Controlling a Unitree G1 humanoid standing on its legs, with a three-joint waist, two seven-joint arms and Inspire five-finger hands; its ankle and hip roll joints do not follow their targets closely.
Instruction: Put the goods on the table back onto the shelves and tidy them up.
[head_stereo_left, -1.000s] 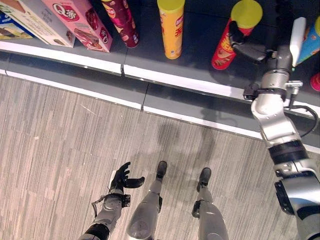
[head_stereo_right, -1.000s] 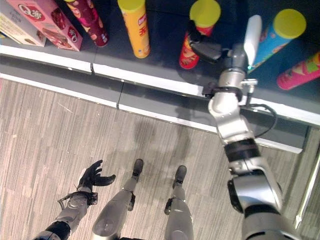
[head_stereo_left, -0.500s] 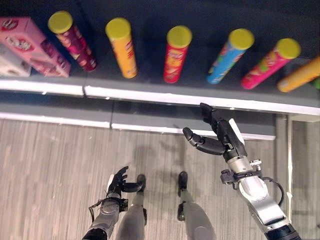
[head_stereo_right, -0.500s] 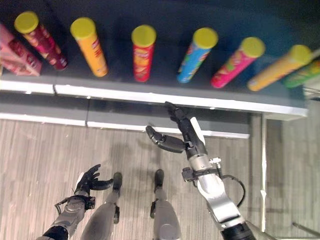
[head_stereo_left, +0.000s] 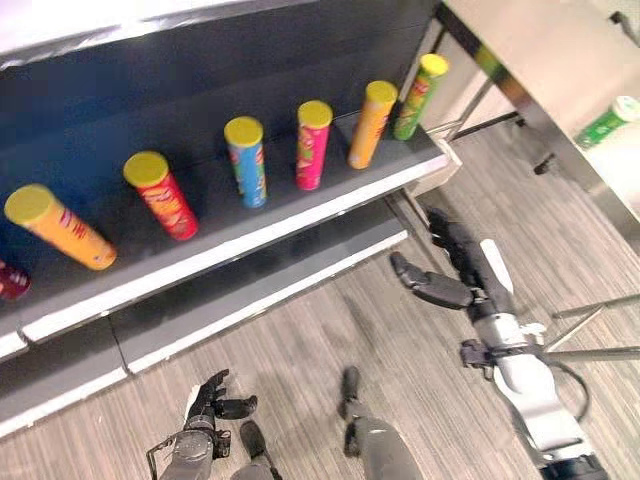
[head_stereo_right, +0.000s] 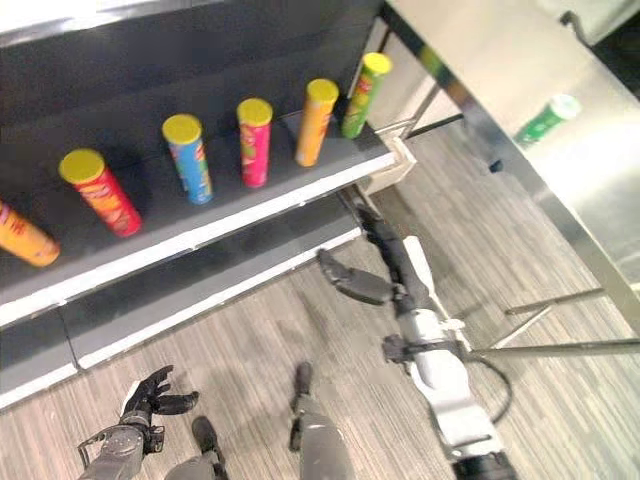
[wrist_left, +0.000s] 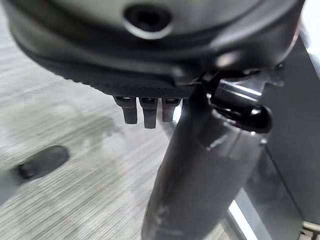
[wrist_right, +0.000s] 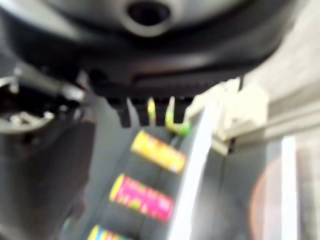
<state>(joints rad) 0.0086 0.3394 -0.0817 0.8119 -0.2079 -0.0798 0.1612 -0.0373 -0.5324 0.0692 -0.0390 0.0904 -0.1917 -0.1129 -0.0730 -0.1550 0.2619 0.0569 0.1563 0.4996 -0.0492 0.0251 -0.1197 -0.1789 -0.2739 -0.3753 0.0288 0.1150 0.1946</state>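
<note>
Since a moment ago the head camera has swung toward the robot's right, bringing the counter (head_stereo_left: 560, 70) into sight, and the right robot hand (head_stereo_left: 462, 270) has stayed open and empty. From the left eye, a row of yellow-lidded tube cans stands on the dark shelf (head_stereo_left: 300, 215), the red can (head_stereo_left: 160, 194) and blue can (head_stereo_left: 245, 160) among them, while a green can (head_stereo_left: 605, 122) stands on the counter, well apart from the right robot hand. From the right eye, the left robot hand (head_stereo_right: 150, 393) hangs low over the floor, fingers relaxed, holding nothing. Along the left wrist, straight fingertips (wrist_left: 144, 111) show above the striped floor. Along the right wrist, blurred cans on the shelf appear past the fingers. That green can is likely light, stiff and smooth-sided, so I would wrap it around mid-body rather than pinching the lid.
</note>
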